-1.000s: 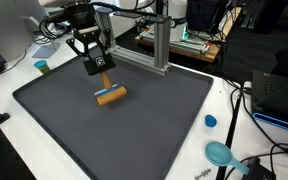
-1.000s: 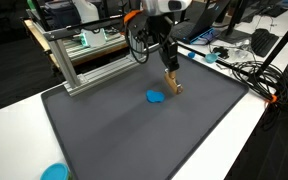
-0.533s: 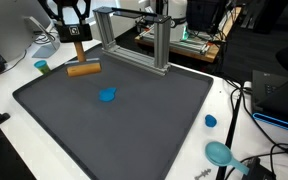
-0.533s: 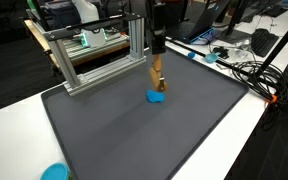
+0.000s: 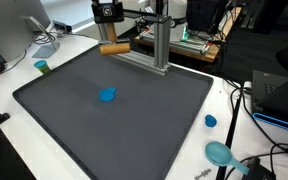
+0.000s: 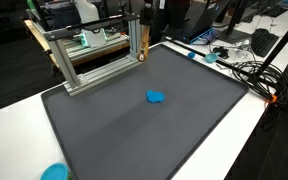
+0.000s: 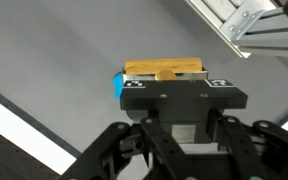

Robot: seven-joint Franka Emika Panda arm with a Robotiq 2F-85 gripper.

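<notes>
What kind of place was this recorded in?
Probably a lab or workshop: an aluminium frame stands at the edge of the dark mat, and cables trail over the white table.

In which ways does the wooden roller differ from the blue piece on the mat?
The wooden roller is tan and long; the blue piece is blue and rounder. The roller hangs in the gripper, off the mat; the blue piece lies on it. Both are small.

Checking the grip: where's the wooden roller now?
The wooden roller is clamped in the pincer, high over the mat's far edge beside the metal frame in an exterior view.
</notes>
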